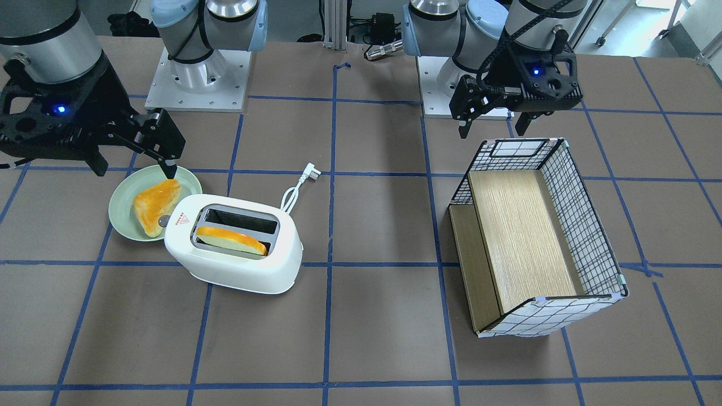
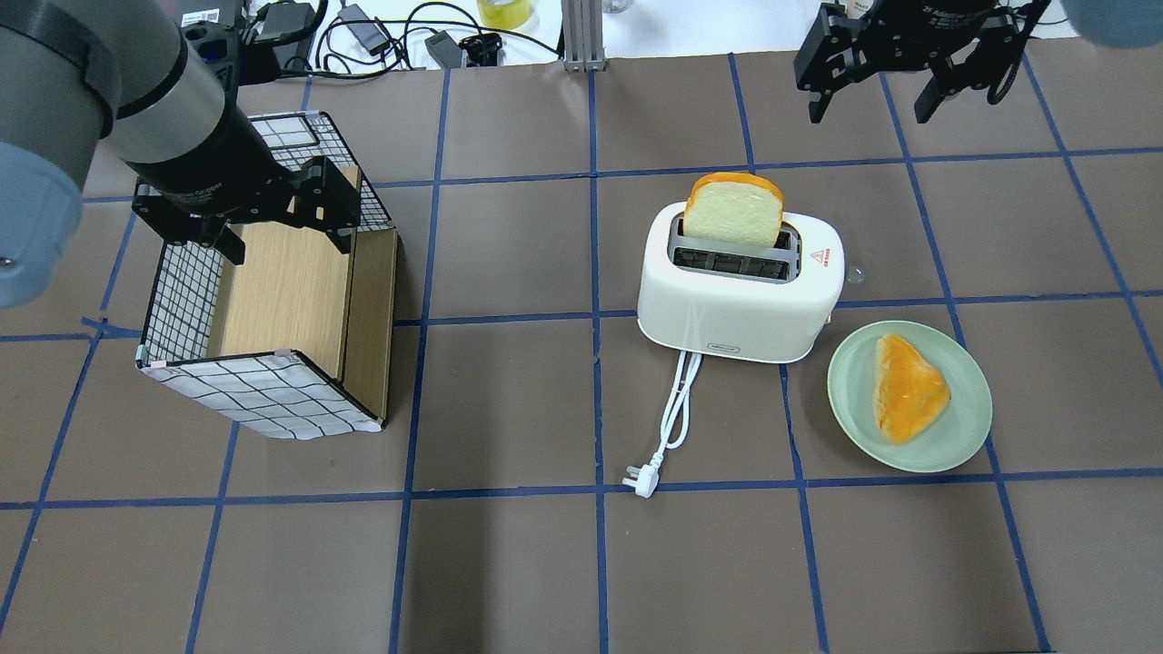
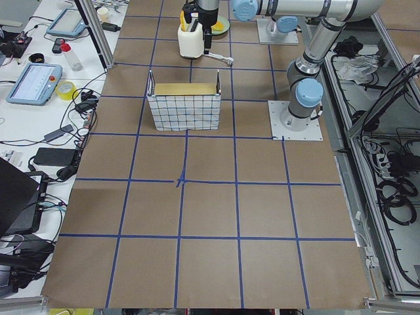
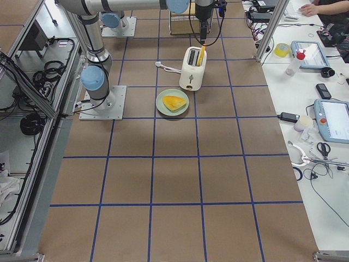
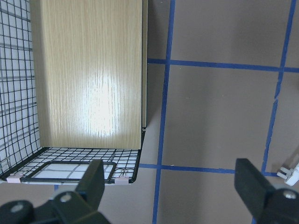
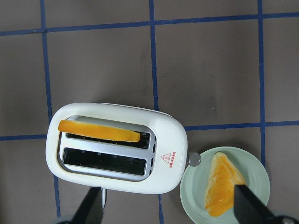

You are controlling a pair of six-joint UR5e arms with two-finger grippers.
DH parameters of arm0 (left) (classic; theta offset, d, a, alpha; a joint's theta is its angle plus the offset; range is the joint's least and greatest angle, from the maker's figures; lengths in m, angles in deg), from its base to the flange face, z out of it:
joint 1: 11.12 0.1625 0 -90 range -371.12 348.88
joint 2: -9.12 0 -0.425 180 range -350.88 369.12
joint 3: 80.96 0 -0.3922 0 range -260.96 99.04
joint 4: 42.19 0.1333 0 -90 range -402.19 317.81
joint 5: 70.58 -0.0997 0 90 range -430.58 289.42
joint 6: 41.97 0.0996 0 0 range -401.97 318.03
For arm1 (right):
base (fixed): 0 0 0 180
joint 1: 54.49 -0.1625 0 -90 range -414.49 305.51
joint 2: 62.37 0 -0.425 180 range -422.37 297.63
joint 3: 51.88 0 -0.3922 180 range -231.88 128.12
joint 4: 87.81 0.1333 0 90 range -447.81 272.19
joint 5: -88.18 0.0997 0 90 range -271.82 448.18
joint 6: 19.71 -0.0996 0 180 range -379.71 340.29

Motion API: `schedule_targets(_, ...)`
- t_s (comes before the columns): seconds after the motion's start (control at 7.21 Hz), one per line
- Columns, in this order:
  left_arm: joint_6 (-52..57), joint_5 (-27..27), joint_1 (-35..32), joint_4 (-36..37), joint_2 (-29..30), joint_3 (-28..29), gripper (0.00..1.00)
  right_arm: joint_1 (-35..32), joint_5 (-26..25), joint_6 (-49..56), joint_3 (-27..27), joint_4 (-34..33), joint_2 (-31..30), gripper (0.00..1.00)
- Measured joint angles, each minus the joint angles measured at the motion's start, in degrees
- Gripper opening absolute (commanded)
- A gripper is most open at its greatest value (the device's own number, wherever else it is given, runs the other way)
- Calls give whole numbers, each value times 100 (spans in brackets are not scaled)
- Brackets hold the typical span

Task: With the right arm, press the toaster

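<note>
The white toaster (image 1: 237,256) stands mid-table with a bread slice (image 1: 231,238) upright in one slot. Its grey lever knob (image 1: 163,221) is at the end next to the plate. The toaster also shows in the overhead view (image 2: 736,309) and the right wrist view (image 6: 117,116), the knob too (image 6: 194,159). My right gripper (image 1: 134,166) is open and empty. It hovers high above the toaster and touches nothing (image 2: 870,107) (image 6: 167,190). My left gripper (image 2: 283,241) is open and empty above the basket (image 5: 169,164).
A green plate (image 1: 121,208) with a bread piece (image 1: 155,206) sits beside the toaster's knob end. The white cord and plug (image 2: 641,481) trail toward the robot. A wire basket (image 2: 263,400) with a wooden board inside lies under the left arm.
</note>
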Motion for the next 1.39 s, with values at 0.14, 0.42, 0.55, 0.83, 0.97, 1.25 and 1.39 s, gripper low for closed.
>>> schedule_targets(0.14,0,0,0,0,0,0,100,-13,-6,-79,-7,22,-8,100)
schedule_targets(0.42,0,0,0,0,3,0,100,-93,-11,-325,-18,43,5,100)
schedule_targets(0.55,0,0,0,0,2,0,100,-116,-15,-328,-20,34,16,100)
schedule_targets(0.83,0,0,0,0,0,0,100,-126,-49,-221,-39,19,24,100)
schedule_targets(0.97,0,0,0,0,0,0,100,-127,-76,-196,-61,16,31,100)
schedule_targets(1.25,0,0,0,0,0,0,100,-119,-109,-181,-90,36,21,99)
schedule_targets(1.39,0,0,0,0,0,0,100,-110,-128,-181,-116,65,-11,99)
